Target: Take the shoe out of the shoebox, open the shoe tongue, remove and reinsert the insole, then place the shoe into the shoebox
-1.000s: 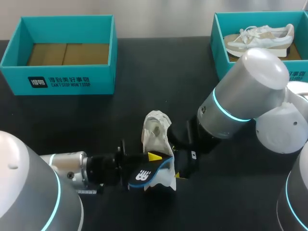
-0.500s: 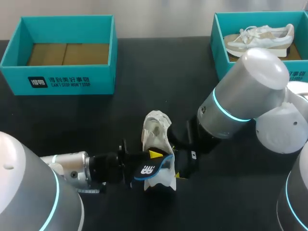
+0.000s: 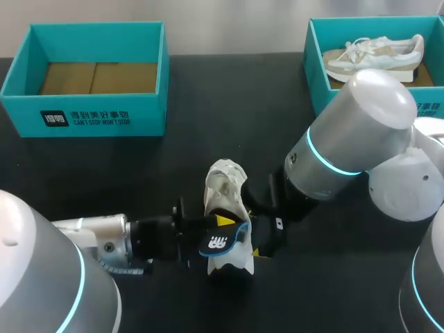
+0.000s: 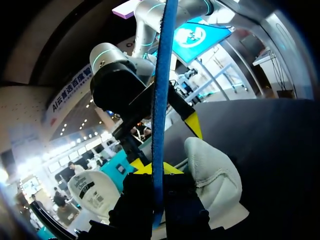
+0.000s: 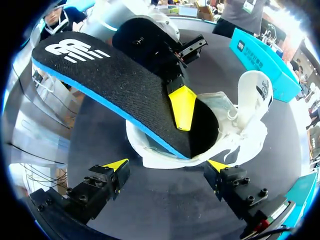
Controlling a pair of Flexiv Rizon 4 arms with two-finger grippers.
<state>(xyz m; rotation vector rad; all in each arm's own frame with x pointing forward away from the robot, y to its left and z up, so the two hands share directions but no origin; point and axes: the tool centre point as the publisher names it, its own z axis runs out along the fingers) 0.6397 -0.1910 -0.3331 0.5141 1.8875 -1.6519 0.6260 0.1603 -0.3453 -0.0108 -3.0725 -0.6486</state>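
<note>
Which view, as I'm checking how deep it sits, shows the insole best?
The right wrist view: the insole shows its broad black top, one end down in the white shoe. The left wrist view shows only its blue edge; the head view, just the raised end.

We count two teal shoeboxes on the surface (image 3: 208,104): the left shoebox (image 3: 83,114) at the far left corner and the right shoebox (image 3: 313,69) at the far right corner. There are two pale shoes. The boxed shoe (image 3: 374,55) lies in the right shoebox, and the loose shoe (image 3: 223,187) lies on the surface toward the middle of the near edge. There is one insole (image 3: 220,244) — black on top, blue at the rim. Two brown cardboard panels (image 3: 69,78) line the left shoebox. We have two arms, the left arm (image 3: 97,239) and the right arm (image 3: 347,139) — and two claws, the left claw (image 4: 156,172) and the right claw (image 5: 167,167).
</note>
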